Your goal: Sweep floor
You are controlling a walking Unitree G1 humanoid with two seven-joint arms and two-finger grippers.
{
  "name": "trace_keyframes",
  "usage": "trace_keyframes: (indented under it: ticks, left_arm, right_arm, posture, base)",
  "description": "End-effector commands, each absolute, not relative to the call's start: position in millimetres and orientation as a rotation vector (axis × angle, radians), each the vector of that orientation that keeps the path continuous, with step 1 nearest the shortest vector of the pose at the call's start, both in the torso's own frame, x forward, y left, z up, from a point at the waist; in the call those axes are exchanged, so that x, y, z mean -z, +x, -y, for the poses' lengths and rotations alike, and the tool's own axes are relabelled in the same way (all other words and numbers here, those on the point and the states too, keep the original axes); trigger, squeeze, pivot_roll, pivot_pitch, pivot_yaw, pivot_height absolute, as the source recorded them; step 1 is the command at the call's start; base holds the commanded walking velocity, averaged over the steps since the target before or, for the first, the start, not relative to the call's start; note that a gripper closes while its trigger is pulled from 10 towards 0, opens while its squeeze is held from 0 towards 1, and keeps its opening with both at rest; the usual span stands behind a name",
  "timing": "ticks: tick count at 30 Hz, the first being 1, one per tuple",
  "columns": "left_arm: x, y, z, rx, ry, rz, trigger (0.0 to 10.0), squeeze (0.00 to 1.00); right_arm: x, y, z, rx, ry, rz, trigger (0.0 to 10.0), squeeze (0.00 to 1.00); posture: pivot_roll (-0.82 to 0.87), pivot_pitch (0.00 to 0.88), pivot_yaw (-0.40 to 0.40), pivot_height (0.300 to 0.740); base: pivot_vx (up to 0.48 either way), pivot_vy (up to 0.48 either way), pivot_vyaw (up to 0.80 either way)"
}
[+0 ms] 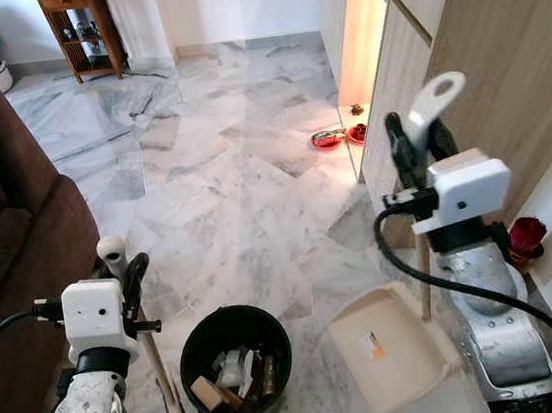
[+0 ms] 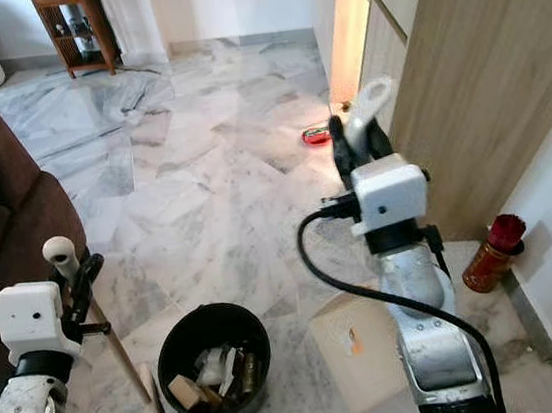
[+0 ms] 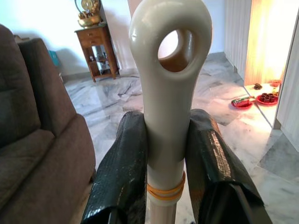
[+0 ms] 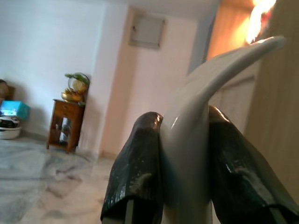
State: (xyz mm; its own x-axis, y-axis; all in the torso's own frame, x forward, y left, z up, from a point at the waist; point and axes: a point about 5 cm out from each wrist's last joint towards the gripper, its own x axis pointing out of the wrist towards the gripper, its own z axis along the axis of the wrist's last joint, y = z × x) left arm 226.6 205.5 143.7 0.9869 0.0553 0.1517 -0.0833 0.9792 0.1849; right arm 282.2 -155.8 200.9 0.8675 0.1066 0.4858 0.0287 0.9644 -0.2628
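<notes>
My left gripper (image 1: 124,278) is shut on the broom's cream handle top (image 3: 168,70), which has a round hole. The wooden broom stick (image 1: 158,367) runs down to the floor beside the sofa. My right gripper (image 1: 418,147) is shut on the dustpan's curved white handle (image 1: 436,99), and its black fingers (image 4: 138,163) press both sides. The cream dustpan tray (image 1: 389,346) rests on the marble floor by my right arm. Between the two stands a black bucket (image 1: 198,342) holding several scraps of rubbish.
A brown sofa (image 1: 7,229) lines my left side. A wooden cabinet wall (image 1: 479,51) with a lit niche lines my right. A red bottle (image 1: 525,236) stands by its corner and red dishes (image 1: 328,139) lie further off. A wooden side table (image 1: 83,29) stands far back.
</notes>
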Motion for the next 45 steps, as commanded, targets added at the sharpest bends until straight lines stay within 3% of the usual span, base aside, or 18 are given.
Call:
trace_keyframes:
  ticks: [1, 13, 35, 45]
  left_arm:
    - [-149, 225, -204, -0.059, 0.185, 0.185, 10.0, 0.00]
    - [-149, 224, -202, -0.056, 0.166, 0.191, 10.0, 0.00]
    - [-152, 225, -204, -0.051, 0.178, 0.200, 10.0, 0.00]
    - [-153, 225, -204, -0.056, 0.177, 0.203, 10.0, 0.00]
  right_arm:
    - [-205, 282, 161, -0.023, -0.248, 0.554, 10.0, 0.00]
    - [-189, 288, 180, 0.048, -0.141, 0.472, 10.0, 0.00]
    - [-191, 289, 177, 0.032, -0.137, 0.484, 10.0, 0.00]
    - [-194, 290, 178, 0.026, -0.146, 0.487, 10.0, 0.00]
  posture:
    - [0.03, 0.048, 0.018, 0.740]
    - [0.03, 0.028, 0.014, 0.740]
    - [0.03, 0.023, 0.025, 0.740]
    - [0.03, 0.047, 0.019, 0.740]
  base:
    - [0.000, 0.000, 0.00]
    - [0.000, 0.000, 0.00]
    - [0.000, 0.000, 0.00]
    - [-0.271, 0.000, 0.00]
